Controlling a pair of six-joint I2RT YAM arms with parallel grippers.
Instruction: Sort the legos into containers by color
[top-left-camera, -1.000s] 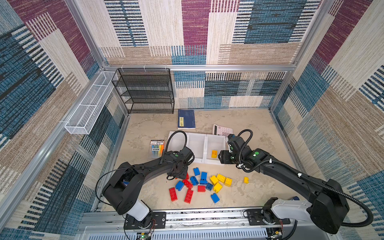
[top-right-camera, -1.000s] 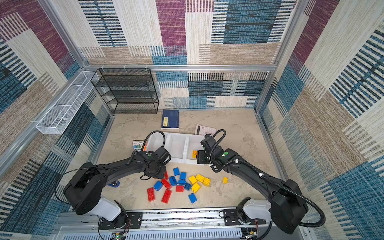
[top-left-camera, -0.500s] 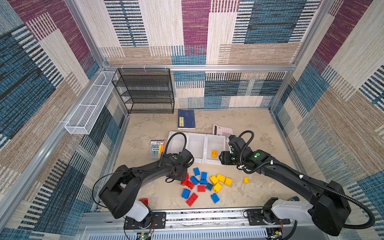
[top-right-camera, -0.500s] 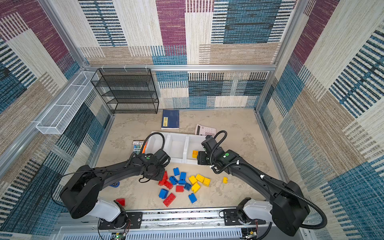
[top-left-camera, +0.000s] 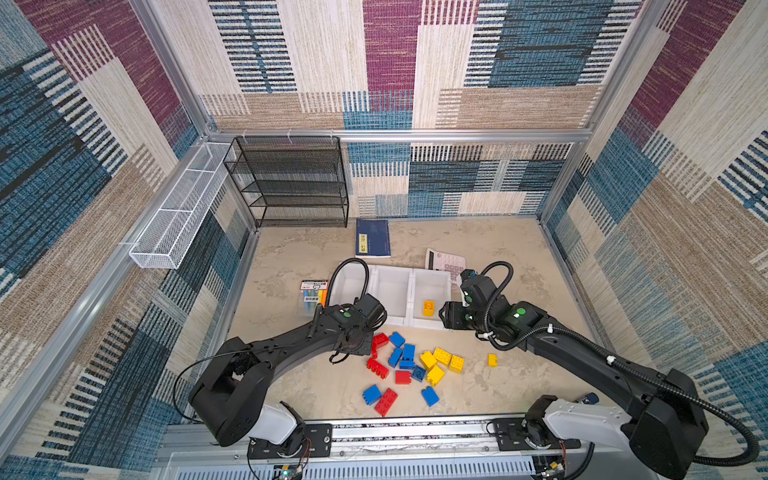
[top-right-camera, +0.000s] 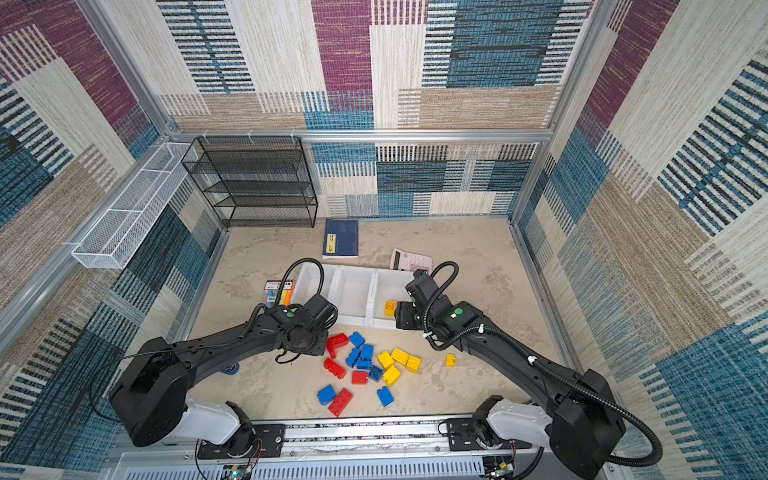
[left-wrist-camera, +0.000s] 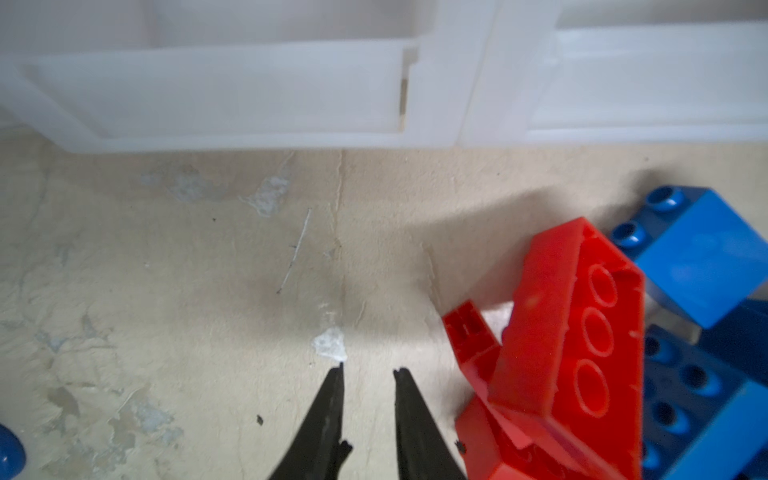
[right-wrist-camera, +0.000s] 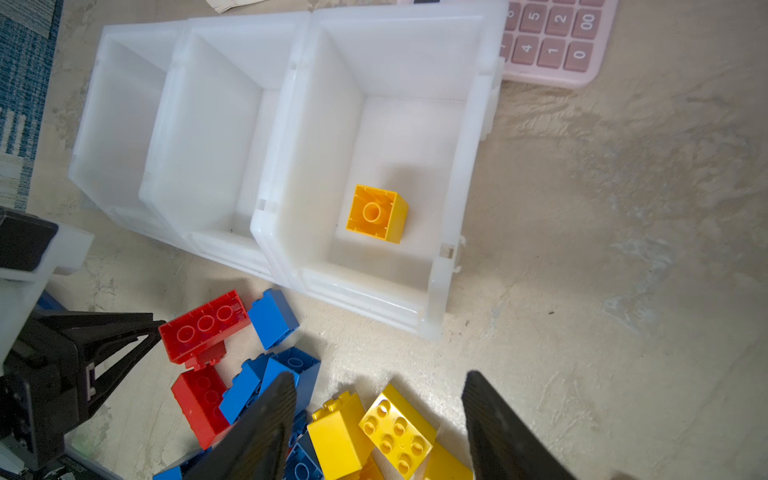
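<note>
— Legos (top-left-camera: 408, 353): location?
— Loose cluster of red, blue and yellow on the table, just in front of the containers (top-left-camera: 392, 291). One yellow brick (top-left-camera: 429, 308) lies hollow side up in the bin at the right end of the row. One small yellow piece (top-left-camera: 492, 360) sits apart, right of the cluster.
— Left gripper (left-wrist-camera: 368, 370)?
— Low over bare table, beside a tipped red brick (left-wrist-camera: 582, 332). Jaws drawn almost together, nothing between them.
— Right gripper (right-wrist-camera: 378, 376)?
— By the front corner of that right-end bin. Jaws spread wide, gripping nothing.
— Other items?
— Pink calculator (right-wrist-camera: 552, 41) just behind the right-end bin; marker pack (top-left-camera: 313, 295) beside the left-end bin.
</note>
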